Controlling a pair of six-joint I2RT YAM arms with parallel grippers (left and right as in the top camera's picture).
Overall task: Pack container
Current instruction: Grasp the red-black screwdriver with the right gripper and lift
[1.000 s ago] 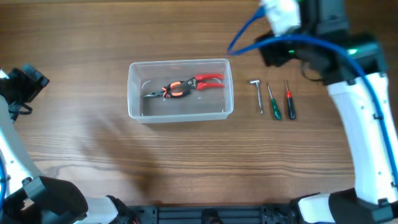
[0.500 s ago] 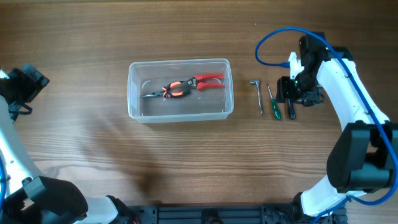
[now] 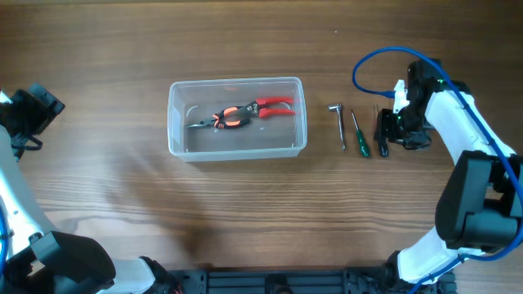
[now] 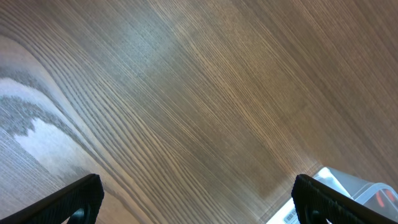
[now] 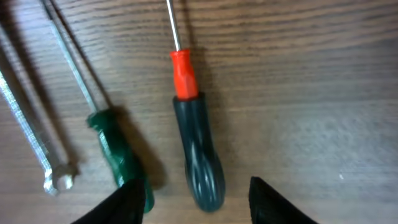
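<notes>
Outside: two screwdrivers [image 5: 118, 155] [image 5: 199, 168], probably one wrench [image 3: 341, 129]; container [image 3: 237, 81] holds two pliers [image 3: 237, 114].

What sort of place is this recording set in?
Probably a robot test bench rather than a working workshop: a wood-grain table, a clear container holding red-handled pliers, and three small hand tools laid in a neat row beside it.

Matt, grained wood forms the surface [image 3: 122, 204], the container [image 3: 237, 153] is clear glossy plastic, and the black screwdriver [image 5: 199, 165] and green screwdriver [image 5: 118, 155] have smooth plastic handles on metal shafts.
</notes>
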